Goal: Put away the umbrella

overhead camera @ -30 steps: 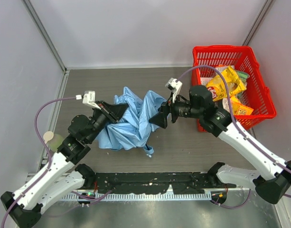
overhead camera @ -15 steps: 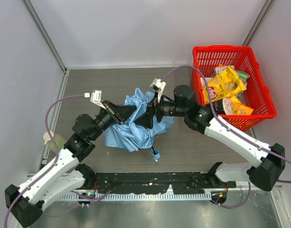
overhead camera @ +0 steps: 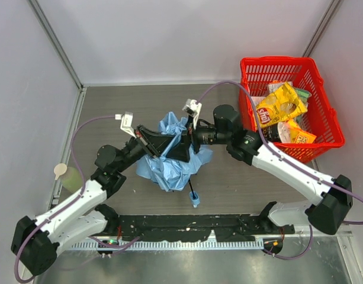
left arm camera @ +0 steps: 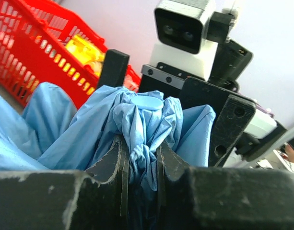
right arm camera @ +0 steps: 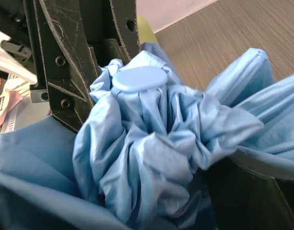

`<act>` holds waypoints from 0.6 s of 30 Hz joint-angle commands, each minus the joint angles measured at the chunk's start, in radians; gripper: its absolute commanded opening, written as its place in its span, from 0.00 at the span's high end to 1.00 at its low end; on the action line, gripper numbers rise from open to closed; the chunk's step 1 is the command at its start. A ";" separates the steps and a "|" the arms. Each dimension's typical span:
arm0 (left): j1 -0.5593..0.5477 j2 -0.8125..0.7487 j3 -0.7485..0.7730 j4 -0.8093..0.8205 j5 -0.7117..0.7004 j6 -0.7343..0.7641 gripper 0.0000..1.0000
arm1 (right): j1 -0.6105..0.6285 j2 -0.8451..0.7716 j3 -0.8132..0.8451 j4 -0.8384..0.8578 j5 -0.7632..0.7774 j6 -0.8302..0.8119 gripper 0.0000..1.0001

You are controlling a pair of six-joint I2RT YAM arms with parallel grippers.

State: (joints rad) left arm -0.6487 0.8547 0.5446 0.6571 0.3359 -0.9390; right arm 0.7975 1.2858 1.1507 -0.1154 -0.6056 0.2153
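The umbrella (overhead camera: 169, 168) is a crumpled sky-blue bundle held up at mid-table, with its small blue handle (overhead camera: 195, 201) hanging below on the black shaft. My left gripper (overhead camera: 160, 142) is shut on a gathered fold of the fabric (left arm camera: 137, 120), pinched between its fingertips (left arm camera: 119, 158). My right gripper (overhead camera: 182, 147) faces it from the right and stands open. Its two fingers (left arm camera: 230, 124) straddle the bunched top, whose round blue cap (right arm camera: 137, 78) shows in the right wrist view. Fabric (right arm camera: 147, 143) fills the space between the right jaws and hides the left one.
A red basket (overhead camera: 275, 61) with yellow snack bags (overhead camera: 279, 105) stands at the back right, close behind the right arm. A pale bottle (overhead camera: 66, 173) sits by the left wall. Grey walls close the table on three sides.
The right gripper has moved left from beside the umbrella to around its bunched top. The left gripper has carried the bundle rightwards and up, so the handle now hangs lower.
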 commanded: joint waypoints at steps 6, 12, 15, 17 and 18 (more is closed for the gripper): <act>-0.019 0.009 0.057 0.516 0.290 -0.149 1.00 | 0.009 0.078 -0.014 0.100 -0.196 0.002 0.00; -0.020 -0.011 0.057 0.579 0.339 -0.133 1.00 | 0.011 0.060 -0.088 0.315 -0.281 0.142 0.11; -0.020 -0.020 0.045 0.613 0.339 -0.113 1.00 | 0.012 0.046 -0.143 0.515 -0.322 0.260 0.20; -0.020 -0.020 0.049 0.615 0.347 -0.090 1.00 | 0.017 0.047 -0.172 0.632 -0.339 0.349 0.39; -0.022 -0.016 0.057 0.616 0.356 -0.084 1.00 | 0.022 0.050 -0.175 0.644 -0.355 0.370 0.45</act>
State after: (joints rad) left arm -0.6395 0.8944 0.5388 0.9344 0.5804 -1.0054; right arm 0.8028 1.3052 1.0336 0.3363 -0.9154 0.4107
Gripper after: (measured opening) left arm 0.206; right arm 0.664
